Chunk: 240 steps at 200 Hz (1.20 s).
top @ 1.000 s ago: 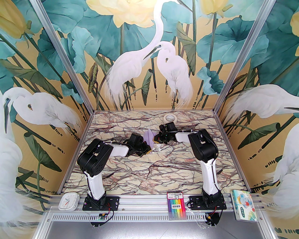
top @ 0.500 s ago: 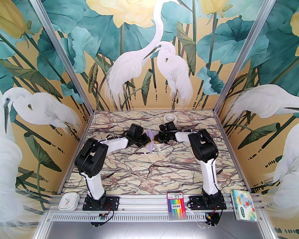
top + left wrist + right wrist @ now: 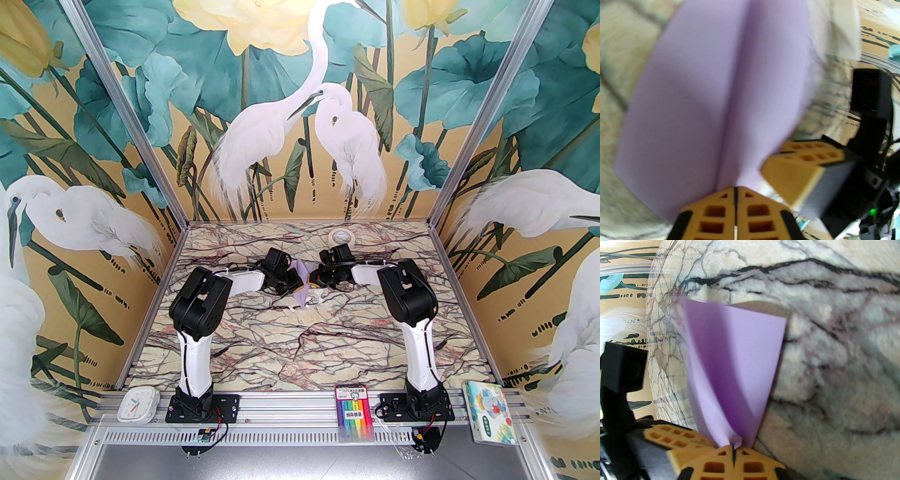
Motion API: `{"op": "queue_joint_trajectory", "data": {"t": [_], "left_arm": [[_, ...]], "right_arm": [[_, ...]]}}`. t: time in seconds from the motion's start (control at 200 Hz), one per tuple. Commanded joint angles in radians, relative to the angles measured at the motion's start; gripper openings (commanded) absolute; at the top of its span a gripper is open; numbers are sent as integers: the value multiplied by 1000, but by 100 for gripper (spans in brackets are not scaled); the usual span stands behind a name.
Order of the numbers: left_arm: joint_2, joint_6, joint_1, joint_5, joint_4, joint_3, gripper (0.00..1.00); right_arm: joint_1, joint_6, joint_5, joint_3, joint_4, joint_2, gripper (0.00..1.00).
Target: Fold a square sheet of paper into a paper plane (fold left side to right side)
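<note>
Left arm: since a second earlier its elbow had swung inward, toward the middle.
Left gripper [image 3: 295,282]: pinched shut on the paper plane [image 3: 303,294], from its left.
Right gripper [image 3: 311,281]: clamped on it opposite, equally near.
Paper plane: mid-table between them; long axis near-to-far, tip probably toward the bases.
Tape roll [image 3: 341,236]: beyond, apart.

The left gripper [image 3: 735,188] has its yellow fingers pressed together on the lower end of the lavender paper plane [image 3: 712,93], exactly at its centre crease. The right gripper [image 3: 782,164] touches the paper's right edge. Behind lies the marbled table [image 3: 621,58], blurred.
</note>
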Motion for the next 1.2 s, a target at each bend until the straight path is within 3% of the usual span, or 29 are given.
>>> {"op": "queue_joint_trajectory", "data": {"t": [0.0, 0.255, 0.505, 1.105, 1.195], "left_arm": [[15, 42, 3, -62, -70, 14, 4], [-34, 48, 10, -22, -66, 82, 6], [40, 65, 41, 8, -67, 175, 6], [158, 98, 55, -53, -157, 238, 6], [154, 92, 55, -50, -145, 226, 6]], "right_arm": [[-2, -16, 57, 5, -24, 45, 1], [-2, -14, 55, 3, -22, 44, 1], [0, -16, 51, 2, -20, 49, 1], [1, -16, 49, 0, -22, 43, 1], [0, -22, 51, 2, -31, 36, 5]]}}
